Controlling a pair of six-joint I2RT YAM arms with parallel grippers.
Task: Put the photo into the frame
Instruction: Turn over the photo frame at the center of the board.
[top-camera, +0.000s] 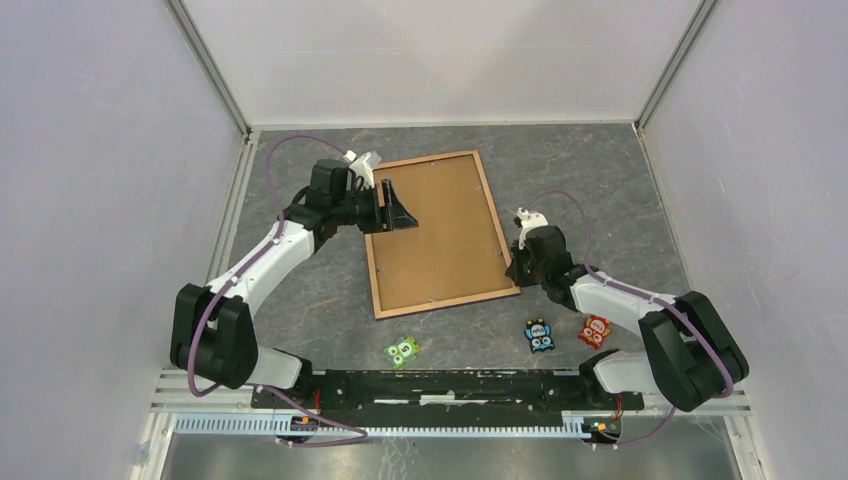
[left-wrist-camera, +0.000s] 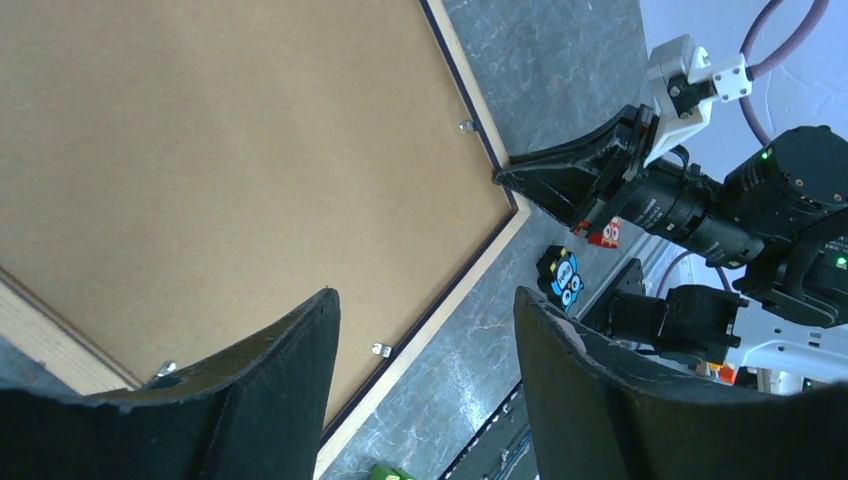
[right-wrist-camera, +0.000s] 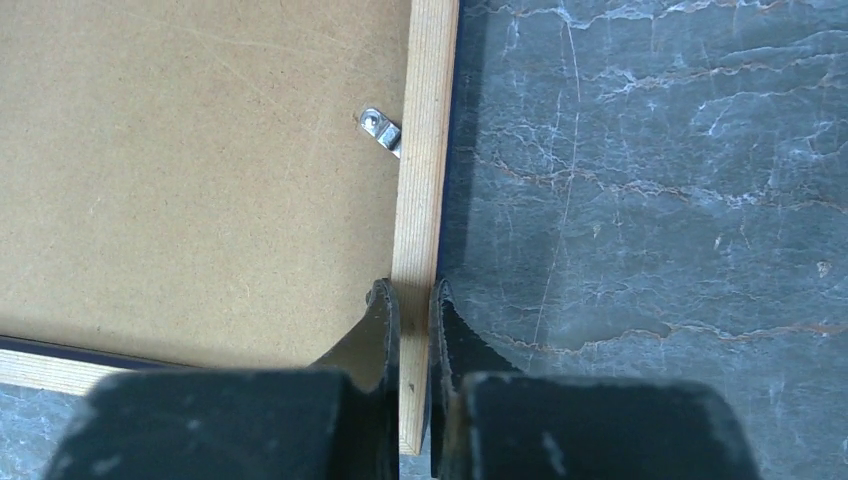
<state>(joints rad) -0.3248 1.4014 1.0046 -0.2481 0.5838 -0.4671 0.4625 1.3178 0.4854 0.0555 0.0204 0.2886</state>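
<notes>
The frame (top-camera: 445, 301) lies back side up on the grey table, its light wood rails around a plain brown backing board (top-camera: 440, 235). The photo is hidden. My left gripper (top-camera: 400, 212) is open and empty, over the frame's left rail; in the left wrist view (left-wrist-camera: 425, 310) the frame's near rail (left-wrist-camera: 468, 285) shows between its fingers. My right gripper (top-camera: 516, 268) is shut on the frame's right rail near the near-right corner. In the right wrist view (right-wrist-camera: 415, 300) its fingers pinch the wood rail (right-wrist-camera: 425, 150) from both sides.
Small metal clips (right-wrist-camera: 380, 128) hold the backing board (right-wrist-camera: 200, 170) at the rails. Three small toy figures lie near the front: green (top-camera: 402, 350), blue (top-camera: 539, 335), red (top-camera: 594, 331). White enclosure walls stand on the left, right and back.
</notes>
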